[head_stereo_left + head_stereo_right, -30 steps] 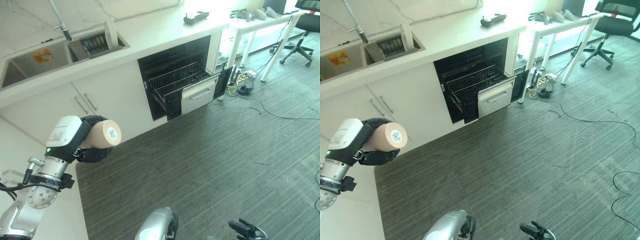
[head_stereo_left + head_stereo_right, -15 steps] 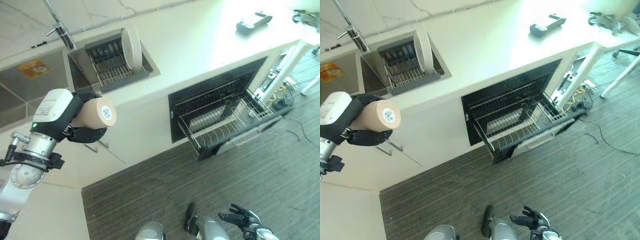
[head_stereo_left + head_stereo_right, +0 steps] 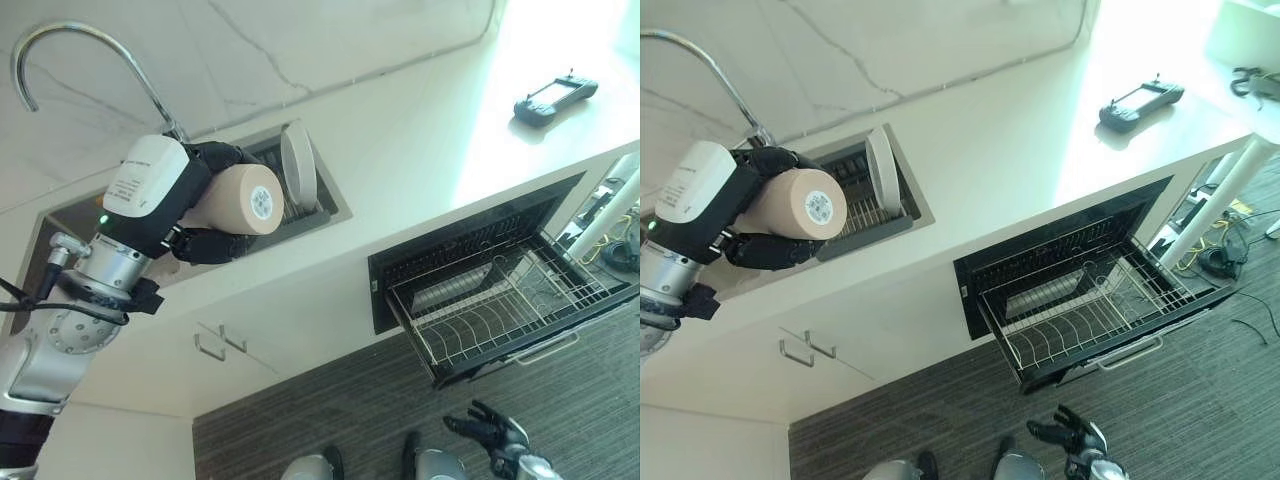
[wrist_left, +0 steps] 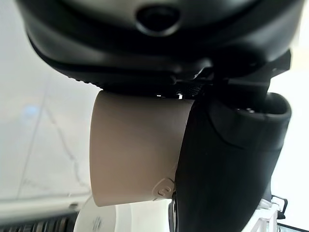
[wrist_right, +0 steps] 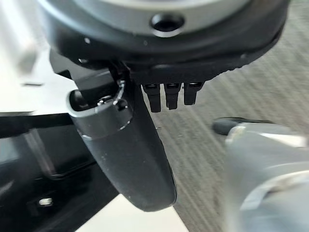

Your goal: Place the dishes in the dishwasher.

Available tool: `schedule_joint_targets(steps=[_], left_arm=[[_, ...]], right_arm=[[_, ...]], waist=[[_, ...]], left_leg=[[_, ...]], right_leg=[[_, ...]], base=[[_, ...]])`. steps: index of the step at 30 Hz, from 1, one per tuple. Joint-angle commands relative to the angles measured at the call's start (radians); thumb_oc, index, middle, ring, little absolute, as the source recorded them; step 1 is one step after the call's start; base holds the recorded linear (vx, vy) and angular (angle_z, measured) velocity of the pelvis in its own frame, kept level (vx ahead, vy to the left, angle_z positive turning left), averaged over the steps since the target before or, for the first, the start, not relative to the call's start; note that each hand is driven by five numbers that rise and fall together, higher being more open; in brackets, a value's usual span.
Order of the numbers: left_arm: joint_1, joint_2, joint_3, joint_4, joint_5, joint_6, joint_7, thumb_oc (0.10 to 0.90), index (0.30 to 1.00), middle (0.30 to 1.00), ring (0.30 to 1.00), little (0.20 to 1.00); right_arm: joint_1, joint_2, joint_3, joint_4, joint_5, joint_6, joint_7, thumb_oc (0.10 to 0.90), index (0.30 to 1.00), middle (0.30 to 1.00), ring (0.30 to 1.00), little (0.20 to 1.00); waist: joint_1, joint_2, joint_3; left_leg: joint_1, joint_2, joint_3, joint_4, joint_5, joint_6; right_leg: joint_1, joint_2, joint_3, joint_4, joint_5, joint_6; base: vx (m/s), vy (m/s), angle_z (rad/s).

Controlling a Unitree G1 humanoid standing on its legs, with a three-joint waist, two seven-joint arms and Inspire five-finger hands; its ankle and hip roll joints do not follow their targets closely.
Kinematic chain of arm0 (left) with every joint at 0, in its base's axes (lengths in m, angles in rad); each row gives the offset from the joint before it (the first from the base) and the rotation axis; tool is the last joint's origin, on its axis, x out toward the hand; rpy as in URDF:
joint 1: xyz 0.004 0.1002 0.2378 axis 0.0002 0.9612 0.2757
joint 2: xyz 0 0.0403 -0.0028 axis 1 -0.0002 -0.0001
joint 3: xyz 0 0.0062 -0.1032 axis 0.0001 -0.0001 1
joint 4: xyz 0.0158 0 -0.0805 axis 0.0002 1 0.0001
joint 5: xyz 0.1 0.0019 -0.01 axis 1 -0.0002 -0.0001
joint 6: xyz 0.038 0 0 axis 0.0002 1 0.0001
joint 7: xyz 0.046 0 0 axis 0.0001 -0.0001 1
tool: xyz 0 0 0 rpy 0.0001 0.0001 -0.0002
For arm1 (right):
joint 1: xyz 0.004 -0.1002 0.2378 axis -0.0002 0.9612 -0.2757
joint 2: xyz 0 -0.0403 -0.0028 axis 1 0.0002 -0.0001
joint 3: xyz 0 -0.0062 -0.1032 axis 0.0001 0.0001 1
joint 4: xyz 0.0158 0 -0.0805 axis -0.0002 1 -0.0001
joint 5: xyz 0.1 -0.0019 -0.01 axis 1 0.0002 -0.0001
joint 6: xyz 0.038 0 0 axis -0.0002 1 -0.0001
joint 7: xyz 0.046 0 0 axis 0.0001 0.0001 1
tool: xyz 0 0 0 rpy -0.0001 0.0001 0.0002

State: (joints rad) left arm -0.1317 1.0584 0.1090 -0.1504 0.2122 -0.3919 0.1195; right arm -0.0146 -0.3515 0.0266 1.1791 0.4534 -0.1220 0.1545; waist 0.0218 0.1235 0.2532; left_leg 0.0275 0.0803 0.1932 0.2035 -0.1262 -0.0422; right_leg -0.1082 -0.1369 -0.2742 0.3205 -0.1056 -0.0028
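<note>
Above the white counter [image 3: 420, 130], beside the sunken sink rack, the robot's left hand [image 3: 205, 215] holds a beige, smooth-sided cylindrical cup [image 3: 235, 200] on its side, flat base toward the camera. The dark fingers and thumb are curled round the cup's body, and the left wrist view shows the same clasp from close [image 4: 137, 150]. Judging from this, the step in hand is the carry: the cup is up in the air, well apart from the dishwasher, and not yet placed.

A round white plate [image 3: 298, 180] stands on edge in the grey recessed drying rack [image 3: 325, 212] set into the counter, under the curved chrome tap [image 3: 80, 45]. To the right and lower, the black dishwasher opening [image 3: 470, 250] has its wire rack [image 3: 505, 310] pulled out over the dark striped carpet floor [image 3: 330, 420]; the rack is thin metal with rows of upright prongs, and looks bare. A black handheld controller [image 3: 555, 97] lies on the counter, far right.

The right hand [image 3: 490, 435] hangs well above the floor, fingers spread loosely, holding nothing.

The next move probably calls for swinging the cup across and down to the rack, then turning it mouth-down between the prongs before letting go. The cup's smooth wall might slip if the clasp loosens early.
</note>
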Motion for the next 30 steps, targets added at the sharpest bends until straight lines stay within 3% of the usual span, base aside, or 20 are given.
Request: schedule_joint_targets(steps=[1,2,3,4,6,7,10,12,14,15,16,18,19,21,22,23,24,25,27,30], left_arm=[[-0.063,0.033,0.146,-0.015,-0.046,-0.004,0.07,0.4,0.3,0.3,0.3,0.3],[-0.061,0.039,0.152,-0.015,-0.051,-0.004,0.07,0.4,0.3,0.3,0.3,0.3],[-0.152,-0.29,-0.175,0.107,0.052,-0.065,0.109,0.4,0.3,0.3,0.3,0.3],[-0.145,-0.29,-0.173,0.106,0.072,-0.064,0.128,0.4,0.3,0.3,0.3,0.3],[-0.137,-0.293,-0.168,0.08,0.092,-0.018,0.15,0.4,0.3,0.3,0.3,0.3],[-0.141,-0.296,-0.176,0.075,0.086,-0.013,0.153,0.4,0.3,0.3,0.3,0.3],[-0.145,-0.294,-0.165,0.053,0.079,0.015,0.133,0.4,0.3,0.3,0.3,0.3],[-0.147,-0.281,-0.173,0.06,0.093,0.026,0.153,0.4,0.3,0.3,0.3,0.3],[-0.171,-0.265,-0.184,0.044,0.106,0.057,0.185,0.4,0.3,0.3,0.3,0.3],[-0.176,-0.259,-0.19,0.041,0.109,0.063,0.196,0.4,0.3,0.3,0.3,0.3],[-0.195,-0.235,-0.204,0.03,0.107,0.081,0.222,0.4,0.3,0.3,0.3,0.3],[-0.221,-0.2,-0.214,0.036,0.088,0.087,0.235,0.4,0.3,0.3,0.3,0.3],[-0.248,-0.15,-0.222,0.071,0.051,0.074,0.242,0.4,0.3,0.3,0.3,0.3],[-0.248,-0.12,-0.221,0.117,0.027,0.045,0.246,0.4,0.3,0.3,0.3,0.3],[-0.201,-0.115,-0.174,0.139,0.005,0.002,0.222,0.4,0.3,0.3,0.3,0.3],[-0.187,-0.121,-0.165,0.132,0.008,0.003,0.219,0.4,0.3,0.3,0.3,0.3],[-0.138,-0.142,-0.131,0.087,0.006,0.006,0.194,0.4,0.3,0.3,0.3,0.3],[-0.138,-0.167,-0.126,0.064,0.018,-0.009,0.168,0.4,0.3,0.3,0.3,0.3],[-0.193,-0.211,-0.152,0.032,0.063,0.025,0.155,0.4,0.3,0.3,0.3,0.3],[-0.249,-0.211,-0.171,0.018,0.082,0.08,0.173,0.4,0.3,0.3,0.3,0.3]], right_arm=[[-0.005,-0.024,-0.007,0.008,0.03,-0.025,0.051,0.8,0.9,0.9,0.9,0.9],[-0.004,-0.024,-0.008,0.014,0.016,-0.029,0.058,0.8,0.9,0.9,0.9,0.9],[-0.028,0.007,-0.054,0.006,0.019,0.008,0.151,0.8,0.9,0.9,0.9,0.9],[-0.033,0.015,-0.035,-0.012,-0.003,0.012,0.153,0.8,0.9,0.9,0.9,0.9],[-0.047,0.028,0.008,-0.047,-0.013,0.015,0.16,0.8,0.9,0.9,0.9,0.9],[-0.051,0.034,0.017,-0.043,0.008,0.0,0.157,0.8,0.9,0.9,0.9,0.9],[-0.053,0.042,0.05,-0.104,-0.007,-0.02,0.115,0.8,0.9,0.9,0.9,0.9],[-0.056,0.047,0.061,-0.127,-0.033,-0.025,0.102,0.8,0.9,0.9,0.9,0.9],[-0.076,0.038,0.069,-0.151,-0.041,-0.033,0.108,0.8,0.9,0.9,0.9,0.9],[-0.079,0.036,0.069,-0.157,-0.041,-0.035,0.108,0.8,0.9,0.9,0.9,0.9],[-0.091,0.028,0.066,-0.183,-0.053,-0.035,0.114,0.8,0.9,0.9,0.9,0.9],[-0.1,0.019,0.069,-0.21,-0.059,-0.03,0.12,0.8,0.9,0.9,0.9,0.9],[-0.105,0.015,0.07,-0.236,-0.044,-0.014,0.131,0.8,0.9,0.9,0.9,0.9],[-0.103,0.021,0.074,-0.249,-0.038,0.0,0.148,0.8,0.9,0.9,0.9,0.9],[-0.093,0.021,0.094,-0.26,-0.097,0.015,0.161,0.8,0.9,0.9,0.9,0.9],[-0.094,0.018,0.098,-0.26,-0.101,0.02,0.161,0.8,0.9,0.9,0.9,0.9],[-0.08,0.011,0.105,-0.269,-0.086,0.041,0.142,0.8,0.9,0.9,0.9,0.9],[-0.056,0.004,0.09,-0.268,-0.076,0.035,0.127,0.8,0.9,0.9,0.9,0.9],[-0.016,-0.007,0.077,-0.261,-0.08,0.018,0.125,0.8,0.9,0.9,0.9,0.9],[0.007,-0.01,0.082,-0.271,-0.067,0.036,0.1,0.8,0.9,0.9,0.9,0.9]], waist=[[-0.002,-0.004,-0.036],[-0.001,-0.005,-0.04],[-0.087,0.014,-0.004],[-0.082,0.009,-0.009],[-0.05,-0.008,-0.018],[-0.049,-0.014,-0.014],[-0.04,-0.031,0.0],[-0.02,-0.048,0.012],[-0.006,-0.068,0.025],[-0.005,-0.073,0.03],[-0.001,-0.089,0.045],[-0.001,-0.088,0.062],[-0.006,-0.08,0.075],[-0.01,-0.081,0.076],[-0.005,-0.096,0.068],[-0.005,-0.096,0.066],[-0.005,-0.085,0.064],[-0.028,-0.081,0.063],[-0.072,-0.077,0.054],[-0.076,-0.075,0.04]], left_leg=[[-0.128,-0.013,-0.027,0.097,-0.082,-0.004],[-0.129,-0.012,-0.025,0.097,-0.084,-0.005],[-0.08,-0.02,-0.183,0.097,-0.099,0.029],[-0.087,-0.018,-0.162,0.097,-0.107,0.03],[-0.095,-0.015,-0.112,0.097,-0.11,0.04],[-0.091,-0.029,-0.121,0.097,-0.114,0.056],[-0.076,-0.045,-0.101,0.097,-0.122,0.086],[-0.064,-0.04,-0.08,0.097,-0.107,0.098],[-0.048,-0.028,-0.075,0.097,-0.106,0.082],[-0.043,-0.032,-0.078,0.097,-0.11,0.082],[-0.039,-0.039,-0.099,0.118,-0.127,0.079],[-0.073,-0.018,-0.122,0.192,-0.164,0.07],[-0.098,0.031,-0.167,0.231,-0.177,0.05],[-0.079,0.103,-0.191,0.194,-0.143,0.029],[-0.055,0.19,-0.198,0.13,-0.069,-0.015],[-0.041,0.209,-0.192,0.102,-0.04,-0.024],[-0.07,0.267,-0.174,0.097,0.039,-0.038],[-0.083,0.291,-0.087,0.097,0.056,-0.033],[-0.069,0.233,0.054,0.097,0.016,-0.036],[-0.07,0.082,0.078,0.097,-0.02,-0.016]], right_leg=[[0.071,-0.002,-0.042,-0.02,-0.154,0.078],[0.069,-0.006,-0.044,-0.02,-0.154,0.08],[0.081,0.01,0.108,0.076,-0.067,0.119],[0.069,0.047,0.093,0.069,-0.085,0.103],[0.089,0.059,0.024,-0.01,-0.092,0.084],[0.071,0.072,0.05,-0.008,-0.067,0.093],[0.036,0.086,0.045,0.128,-0.095,0.087],[0.019,0.014,0.031,0.158,-0.082,0.099],[0.059,-0.071,0.06,-0.012,-0.027,0.124],[0.055,-0.096,0.078,-0.02,-0.016,0.132],[0.024,-0.182,0.153,-0.02,0.034,0.154],[0.011,-0.228,0.214,-0.02,0.07,0.168],[0.013,-0.25,0.274,-0.02,0.087,0.18],[0.014,-0.236,0.289,0.018,0.049,0.191],[0.036,-0.193,0.245,0.029,-0.029,0.199],[0.039,-0.183,0.231,0.03,-0.038,0.196],[0.05,-0.142,0.18,0.033,-0.07,0.167],[0.077,-0.124,0.116,0.034,-0.1,0.131],[0.128,-0.101,0.013,-0.02,-0.107,0.106],[0.121,-0.09,-0.028,-0.02,-0.116,0.1]], base=[[-0.01,0.024,-0.05],[0.0,0.013,-0.06],[0.0,0.037,-0.04],[0.01,0.089,0.15],[0.04,0.11,-0.09],[0.07,0.068,-1.16],[0.08,-0.008,-0.96],[0.08,-0.243,-0.41],[0.08,-0.443,-0.22],[0.06,-0.53,-0.34],[0.05,-0.611,-0.33],[0.04,-0.75,0.02],[0.07,-0.987,0.32],[0.11,-1.219,0.51],[0.13,-1.078,0.8],[0.11,-1.269,1.17],[0.0,-0.773,1.04],[-0.04,-0.996,0.97],[-0.06,-0.653,1.4],[-0.07,-0.334,1.24]])
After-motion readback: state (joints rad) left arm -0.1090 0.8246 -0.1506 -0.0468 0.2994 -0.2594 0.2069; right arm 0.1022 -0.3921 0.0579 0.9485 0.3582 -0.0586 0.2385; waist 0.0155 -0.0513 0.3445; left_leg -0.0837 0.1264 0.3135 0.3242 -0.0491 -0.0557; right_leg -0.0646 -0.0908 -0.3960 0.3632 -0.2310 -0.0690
